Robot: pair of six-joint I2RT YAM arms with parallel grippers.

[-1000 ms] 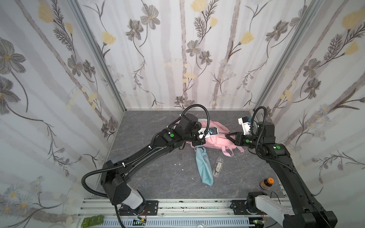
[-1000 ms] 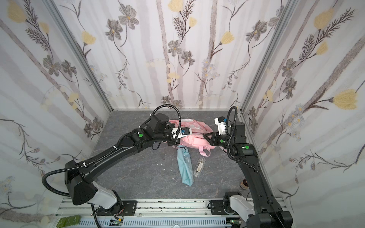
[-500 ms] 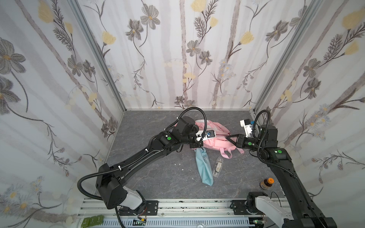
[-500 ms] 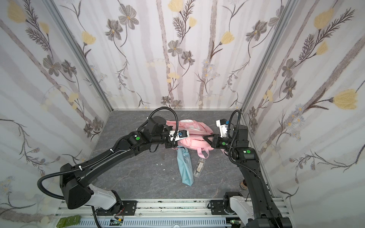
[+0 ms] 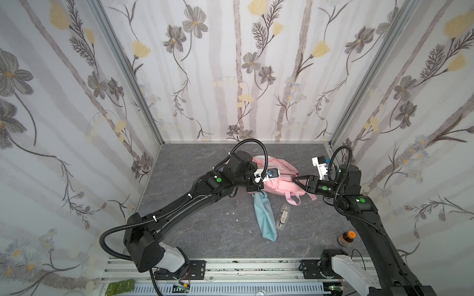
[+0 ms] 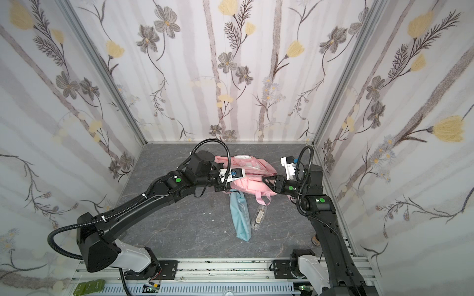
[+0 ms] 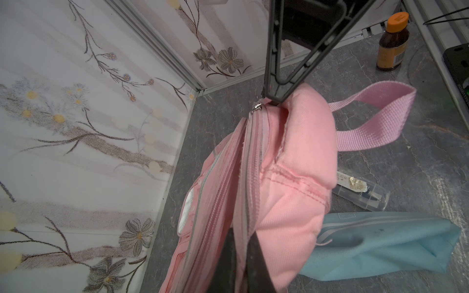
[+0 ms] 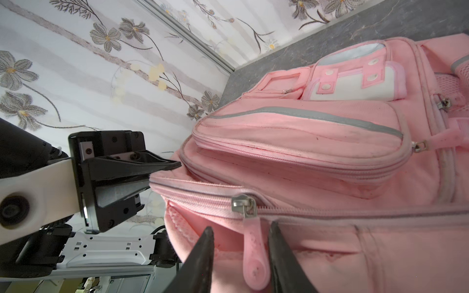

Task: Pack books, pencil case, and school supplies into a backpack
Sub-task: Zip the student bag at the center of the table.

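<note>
The pink backpack (image 5: 279,179) (image 6: 252,183) lies at the back middle of the table. My left gripper (image 5: 256,188) (image 7: 243,248) is shut on the fabric edge beside its main zipper, and the right wrist view shows that pinch on the bag's corner (image 8: 157,172). My right gripper (image 5: 295,179) (image 8: 239,228) is open, its two fingers either side of the pink zipper pull (image 8: 253,253) below the metal slider (image 8: 243,205). In front of the bag lie the light-blue pencil case (image 5: 265,217) (image 7: 380,246) and the small clear case (image 5: 282,219) (image 7: 360,190). The books are out of view.
A brown bottle with an orange cap (image 5: 346,238) (image 7: 392,43) stands near the front right by the right arm's base. Flowered walls close in the left, back and right sides. A pink strap loop (image 7: 375,114) trails from the bag toward the front.
My right gripper's jaws have parted around the zipper pull. The left gripper has stayed shut on the bag's edge and has shifted slightly toward the front.
</note>
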